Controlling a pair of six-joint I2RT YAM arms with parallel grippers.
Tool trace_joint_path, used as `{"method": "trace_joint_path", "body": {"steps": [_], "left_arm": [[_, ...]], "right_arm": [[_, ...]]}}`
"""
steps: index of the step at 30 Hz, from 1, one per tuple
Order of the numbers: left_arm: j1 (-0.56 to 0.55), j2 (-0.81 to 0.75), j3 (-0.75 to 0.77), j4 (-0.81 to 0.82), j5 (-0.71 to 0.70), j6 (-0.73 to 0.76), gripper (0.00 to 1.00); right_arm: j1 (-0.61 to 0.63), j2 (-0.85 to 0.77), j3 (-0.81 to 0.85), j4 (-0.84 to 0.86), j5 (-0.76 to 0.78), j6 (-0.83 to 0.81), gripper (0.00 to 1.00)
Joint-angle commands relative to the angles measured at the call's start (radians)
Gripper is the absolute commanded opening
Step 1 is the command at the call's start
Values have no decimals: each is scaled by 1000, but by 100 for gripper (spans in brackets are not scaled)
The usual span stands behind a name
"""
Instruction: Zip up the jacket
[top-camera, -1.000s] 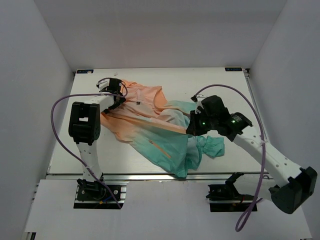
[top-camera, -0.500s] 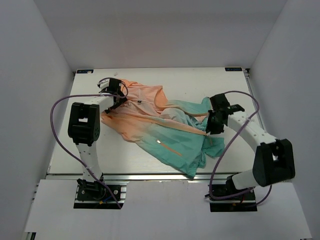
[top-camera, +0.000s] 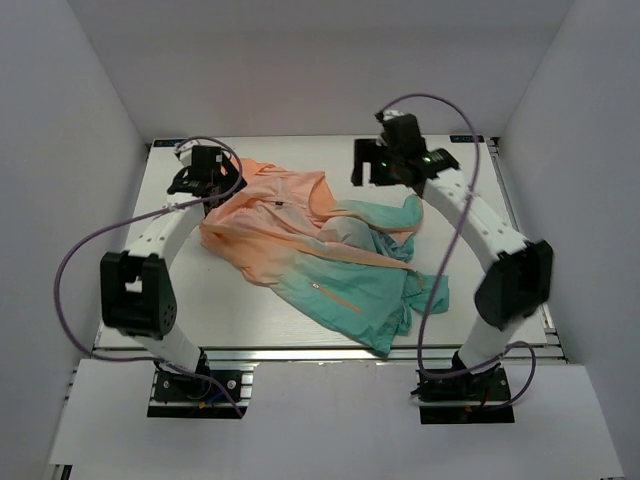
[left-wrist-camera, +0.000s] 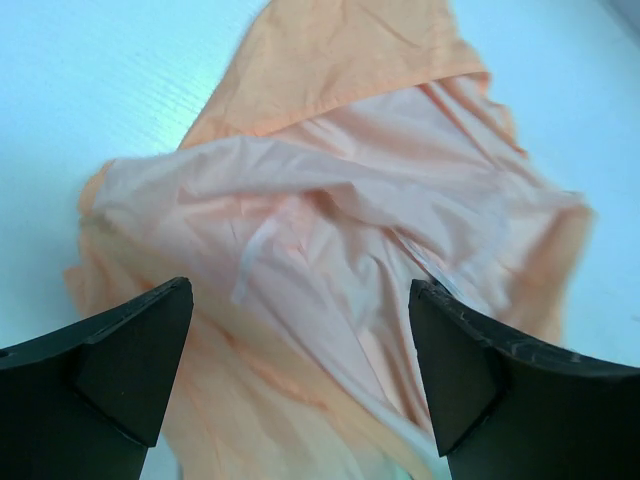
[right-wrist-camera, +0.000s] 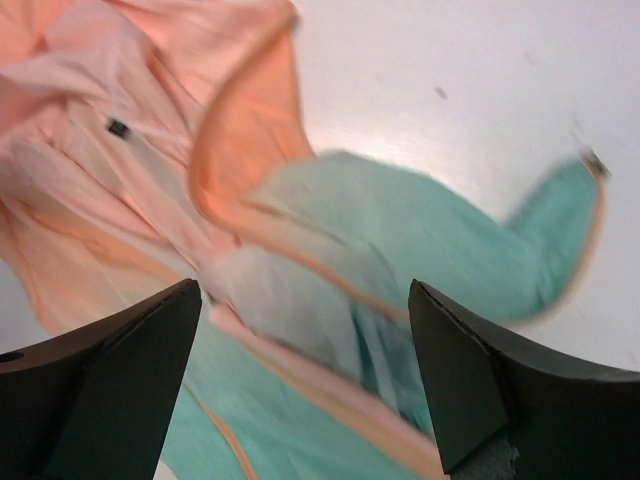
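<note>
The jacket (top-camera: 300, 250) lies crumpled on the white table, running from its orange hood at the back left to its teal hem at the front right. One teal sleeve (top-camera: 405, 215) reaches toward the back right. My left gripper (top-camera: 203, 178) hovers open over the orange hood end (left-wrist-camera: 330, 230), with nothing between its fingers (left-wrist-camera: 120, 360). My right gripper (top-camera: 368, 165) hangs open above the back of the table, just beyond the jacket. The right wrist view looks down on an orange-edged front panel (right-wrist-camera: 300, 265) and the teal sleeve (right-wrist-camera: 520, 250). The right gripper's fingers (right-wrist-camera: 470, 370) are empty.
White enclosure walls stand close on the left, right and back. Purple cables (top-camera: 85, 250) loop beside each arm. Bare table (top-camera: 230, 300) shows in front of the jacket, and the back right corner (top-camera: 470, 160) is bare too.
The right gripper opened, let go of the teal part of the jacket, and swung from front right to the back. The jacket settled flatter. The left gripper rose and shifted slightly back.
</note>
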Motion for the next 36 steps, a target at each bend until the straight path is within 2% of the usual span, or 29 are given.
{"method": "trace_joint_path", "body": {"steps": [1, 3, 4, 6, 7, 10, 16, 17, 23, 32, 36], "left_arm": [[5, -180, -90, -83, 18, -77, 98], [5, -290, -186, -158, 4, -150, 98], [5, -332, -232, -166, 16, -165, 98], [5, -461, -329, -158, 59, -183, 98], [5, -505, -422, -151, 93, -183, 98], [5, -672, -556, -192, 157, -183, 98], [5, -912, -621, -316, 148, -171, 98], [3, -931, -636, -319, 147, -174, 98], [3, -962, -634, -358, 135, -177, 98], [5, -966, -624, -408, 105, -171, 98], [3, -975, -630, -402, 115, -174, 98]], "right_arm": [[77, 246, 197, 5, 48, 38, 89], [94, 340, 346, 9, 66, 105, 89], [94, 428, 392, 26, 46, 114, 89], [94, 504, 475, 57, 16, 138, 89], [94, 570, 541, 92, 6, 147, 89], [94, 665, 607, 169, -24, 202, 89], [96, 751, 580, 305, -52, 298, 81], [96, 765, 602, 315, -52, 301, 80], [96, 849, 659, 330, -55, 347, 62], [96, 886, 643, 261, -30, 397, 61], [100, 880, 643, 260, -23, 399, 49]]}}
